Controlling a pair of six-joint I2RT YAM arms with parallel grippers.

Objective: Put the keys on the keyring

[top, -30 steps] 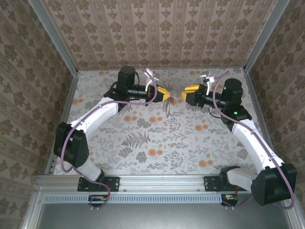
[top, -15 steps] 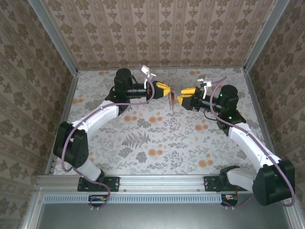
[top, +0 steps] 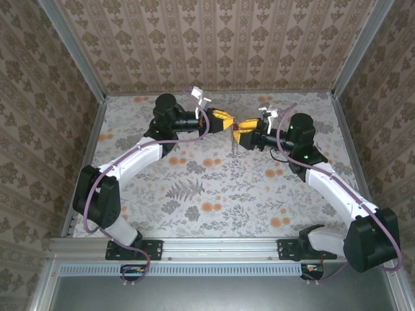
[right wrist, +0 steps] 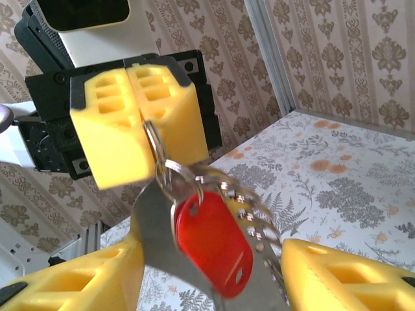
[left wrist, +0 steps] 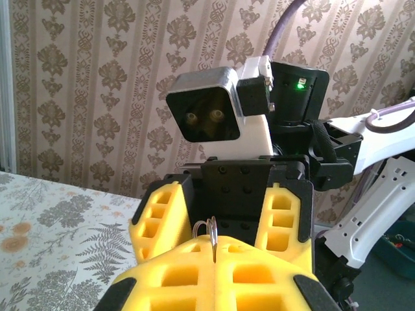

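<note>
My left gripper point(top: 225, 121) is shut on a thin wire ring point(left wrist: 213, 234) that sticks out of the seam between its yellow fingers. In the right wrist view that ring point(right wrist: 153, 144) hangs from the left gripper point(right wrist: 141, 120) and carries the keys, which have a bright red plastic end point(right wrist: 211, 238), plus a bead chain point(right wrist: 256, 217). Behind the red end lies a flat grey metal band point(right wrist: 152, 236). My right gripper point(right wrist: 207, 262) is open, one yellow finger on each side of the hanging bunch without touching it. Seen from above, the bunch point(top: 233, 139) dangles between the two grippers, above the table.
The floral tabletop point(top: 214, 188) lies below the grippers. Patterned walls and metal corner posts point(top: 347, 55) close in the back and sides. In the left wrist view the right gripper point(left wrist: 224, 207) faces me at very close range.
My right gripper has moved left up to the left gripper and now brackets the hanging keys. The left gripper has drifted slightly towards the back, still holding the ring.
</note>
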